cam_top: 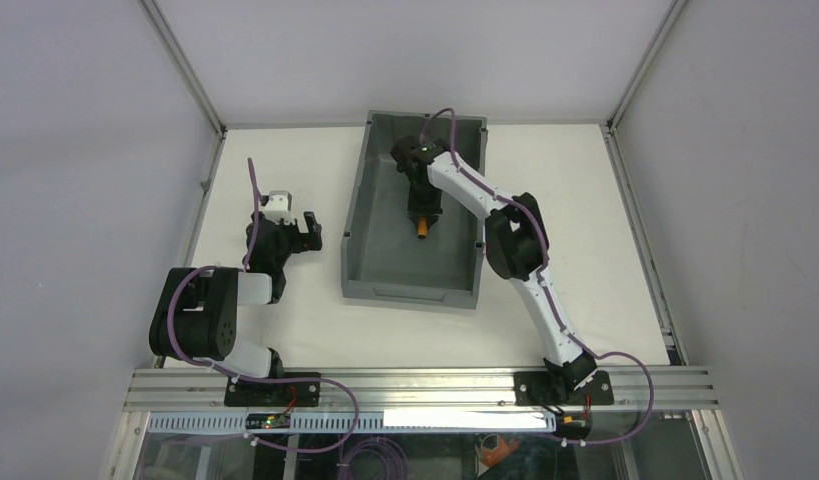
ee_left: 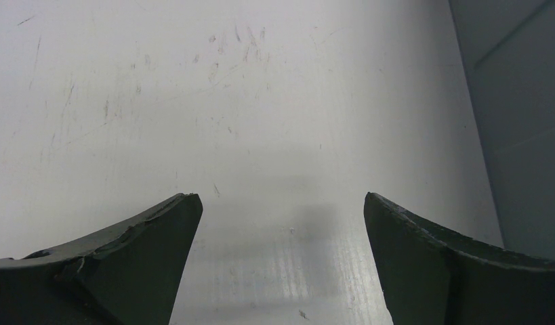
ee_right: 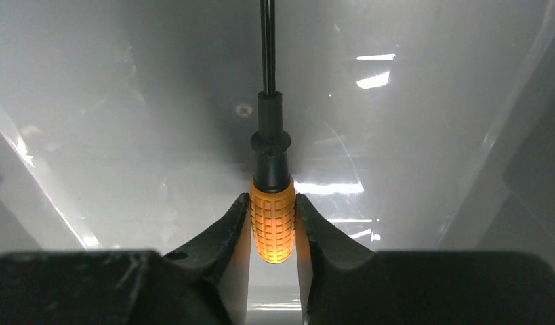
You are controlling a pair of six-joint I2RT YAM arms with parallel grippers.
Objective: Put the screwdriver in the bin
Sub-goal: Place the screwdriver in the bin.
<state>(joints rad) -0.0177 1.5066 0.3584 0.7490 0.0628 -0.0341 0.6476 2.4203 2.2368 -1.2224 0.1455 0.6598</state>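
The large grey bin (cam_top: 359, 215) stands at the middle of the table. My right gripper (cam_top: 423, 212) reaches down inside it and is shut on the orange handle of the screwdriver (cam_top: 423, 229). In the right wrist view the gripper (ee_right: 272, 198) clamps the ribbed orange handle (ee_right: 272, 230) on both sides, and the black shaft points away over the bin's grey floor (ee_right: 159, 135). Whether the screwdriver touches the floor I cannot tell. My left gripper (cam_top: 307, 230) is open and empty over the white table, left of the bin; it also shows in the left wrist view (ee_left: 281, 203).
The bin's tall sloping walls (ee_right: 511, 169) close in on both sides of my right gripper. The bin's left outer wall (ee_left: 525, 135) shows to the right of my left gripper. White enclosure walls with metal frame posts (cam_top: 185, 70) surround the table.
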